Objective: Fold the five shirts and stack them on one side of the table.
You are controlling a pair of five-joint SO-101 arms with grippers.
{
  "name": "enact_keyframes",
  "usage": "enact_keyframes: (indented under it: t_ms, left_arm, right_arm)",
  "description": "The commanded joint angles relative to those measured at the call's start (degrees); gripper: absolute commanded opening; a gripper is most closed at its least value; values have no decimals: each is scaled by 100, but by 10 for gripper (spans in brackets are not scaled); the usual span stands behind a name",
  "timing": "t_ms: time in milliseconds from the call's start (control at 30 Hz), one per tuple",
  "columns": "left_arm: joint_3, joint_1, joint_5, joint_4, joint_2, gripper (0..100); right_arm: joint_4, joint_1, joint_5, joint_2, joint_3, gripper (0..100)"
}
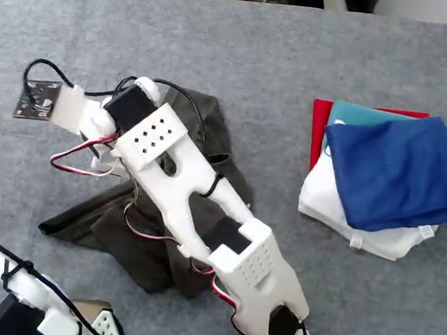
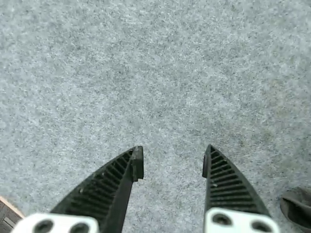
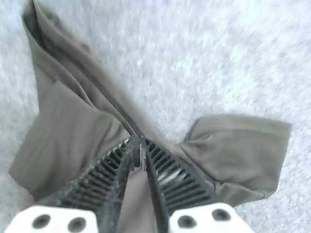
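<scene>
A dark olive shirt (image 1: 132, 238) lies crumpled left of the table's middle. In the right wrist view, my right gripper (image 3: 142, 148) is shut on nothing above this olive shirt (image 3: 63, 131), which lies below the fingertips. The right arm stretches from the front edge across the shirt, its gripper (image 1: 99, 134) above the shirt's left part. My left gripper (image 2: 172, 165) stands open over bare grey felt, with an edge of the olive shirt (image 2: 297, 206) just beside it. At the right lies a folded stack with a blue shirt (image 1: 399, 170) on top.
Under the blue shirt are a teal one (image 1: 353, 113), a red one (image 1: 319, 129) and a white one (image 1: 332, 203). The left arm (image 1: 3, 288) sits at the near left corner. Grey felt (image 1: 298, 63) covers the table.
</scene>
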Motion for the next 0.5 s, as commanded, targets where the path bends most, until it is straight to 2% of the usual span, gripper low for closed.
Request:
enact_keyframes:
  t_ms: [0,67,133,300,367,433,467]
  left_arm:
    - [-22,-66,-35,-70,-114,220]
    - [-22,-66,-35,-70,-114,220]
    - [-22,-75,-35,-70,-114,220]
    - [-22,-163,-211,-62,-105,220]
    - [-22,-189,-246,-62,-79,220]
    - [-22,-198,-299,-62,-79,220]
    - [-22,-198,-299,-62,-79,220]
  right_arm:
    - [53,-70,53,-189,101,15]
    - [53,-62,492,40,646,21]
    - [53,-79,765,198,1209,81]
    - [-44,-141,1415,681,2000,394]
    - [9,-114,1433,989,2044,466]
    - [44,-70,1433,1226,2044,413]
    - [44,-44,1433,1297,1991,342]
